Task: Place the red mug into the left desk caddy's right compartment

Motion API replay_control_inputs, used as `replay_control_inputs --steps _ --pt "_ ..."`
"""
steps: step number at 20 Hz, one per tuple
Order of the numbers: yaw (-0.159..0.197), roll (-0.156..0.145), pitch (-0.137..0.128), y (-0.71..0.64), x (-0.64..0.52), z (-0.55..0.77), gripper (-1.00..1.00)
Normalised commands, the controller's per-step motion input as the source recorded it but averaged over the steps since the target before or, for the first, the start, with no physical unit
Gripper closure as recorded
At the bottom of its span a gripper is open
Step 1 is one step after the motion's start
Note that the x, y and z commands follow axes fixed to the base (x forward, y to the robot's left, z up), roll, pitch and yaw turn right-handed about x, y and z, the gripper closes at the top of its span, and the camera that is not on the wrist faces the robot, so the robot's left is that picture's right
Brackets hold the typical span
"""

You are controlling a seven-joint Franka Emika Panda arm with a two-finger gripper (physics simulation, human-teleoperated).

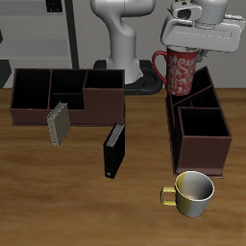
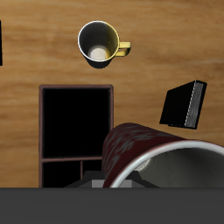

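Pinching red mug (image 1: 180,69) by rim, gripper (image 1: 183,44) holds it airborne above right desk caddy (image 1: 197,123), over its rear sections; right compartment (image 2: 77,122) empty.

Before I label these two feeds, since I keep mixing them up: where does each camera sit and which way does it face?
Exterior view: in front, above the table, facing the arm's base; shows the gripper holding the red mug over the right desk caddy.
Wrist view: on the gripper, looking down; only its dark underside shows.
Shared: the red mug, the caddy, the yellow mug and the black book.
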Motion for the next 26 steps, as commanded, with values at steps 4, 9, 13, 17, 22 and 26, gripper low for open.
replay_control_inputs --steps 4,9,13,17,22,26 --pt "-0.015 0.0 0.01 0.27 0.18 -0.03 1.0" --pt "-0.015 -0.016 0.008 0.32 0.21 -0.07 1.0" --pt "-0.017 0.011 0.025 0.3 0.15 -0.08 1.0" --pt "-0.005 0.025 0.032 0.35 0.1 -0.17 1.0" --pt "0.006 0.038 0.017 0.27 -0.02 -0.13 1.0" --pt "0.01 0.005 -0.009 0.15 0.12 -0.07 1.0"
